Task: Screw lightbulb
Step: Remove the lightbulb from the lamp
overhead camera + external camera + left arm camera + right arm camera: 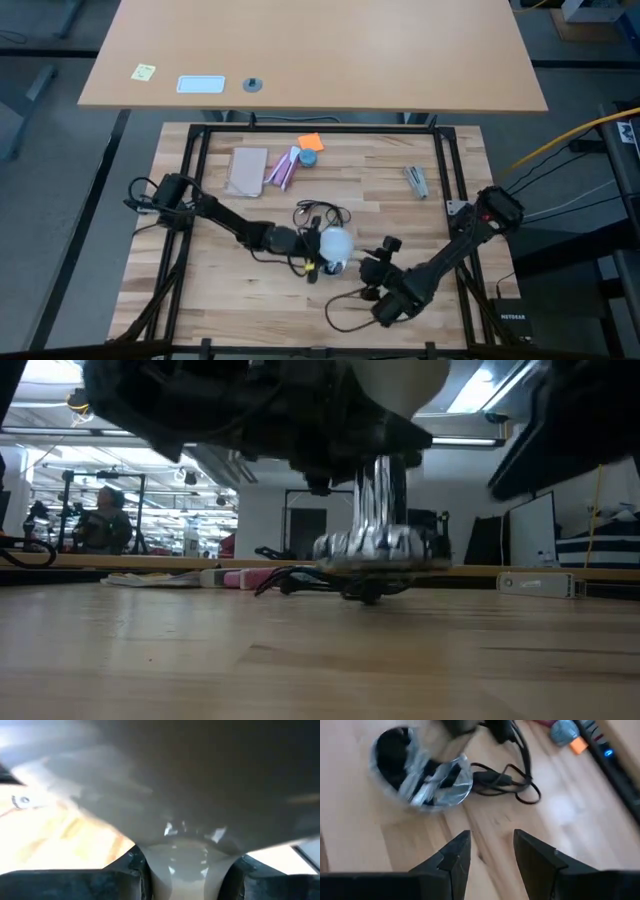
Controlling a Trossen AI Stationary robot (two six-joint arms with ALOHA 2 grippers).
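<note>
The left gripper (312, 246) is clamped on the narrow neck of the small frosted white lightbulb (335, 243), which is held over the middle of the light wooden table (200, 290), slightly toward its near edge. In the left wrist view the pale neck (182, 870) is pinched between the dark fingers (132, 867). The low view shows the bulb (400, 380) held upright — long axis vertical, globe up, metal base pointing down into the round silvery disc-shaped socket (375, 550), which hangs in the air above the table, with the thin dark cord lying on the table behind it. Whether the threads have bitten cannot be told. The right gripper (378, 262) is moving at about 4 o'clock from the bulb, its fingers (457, 852) partly apart and holding nothing, aimed at the socket (422, 775). The left arm is the one on the bulb, so the turning about the vertical axis probably falls to it — while the right could steady the socket.
</note>
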